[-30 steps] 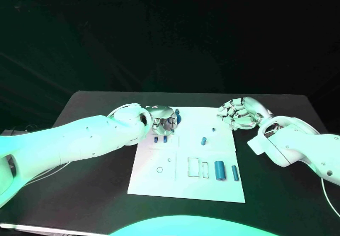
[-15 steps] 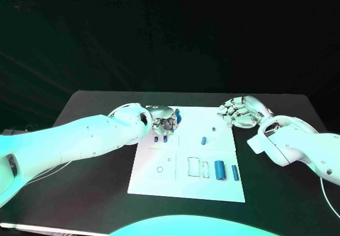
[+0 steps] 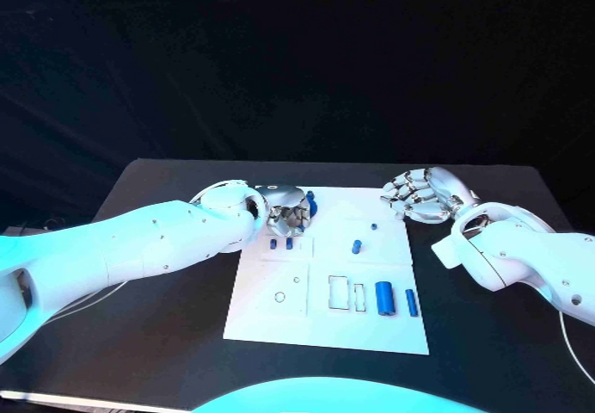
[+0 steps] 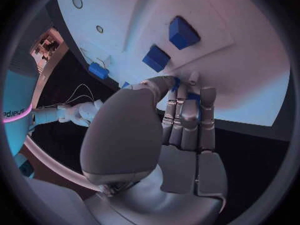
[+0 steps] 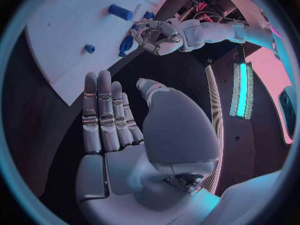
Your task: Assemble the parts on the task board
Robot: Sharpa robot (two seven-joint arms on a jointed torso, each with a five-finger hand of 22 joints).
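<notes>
Left hand (image 3: pixel 288 212) pinches a blue part (image 3: pixel 309 203) over the board (image 3: pixel 266 318), right hand (image 3: pixel 420 198) open (most parts unplaced)

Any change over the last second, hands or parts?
Only the fingers of both hands moved slightly. Left hand still sits over the board's far-left corner, fingers at a blue part; whether it grips it is unclear. Right hand still hovers open off the far-right corner. Loose parts lie where they were.
</notes>
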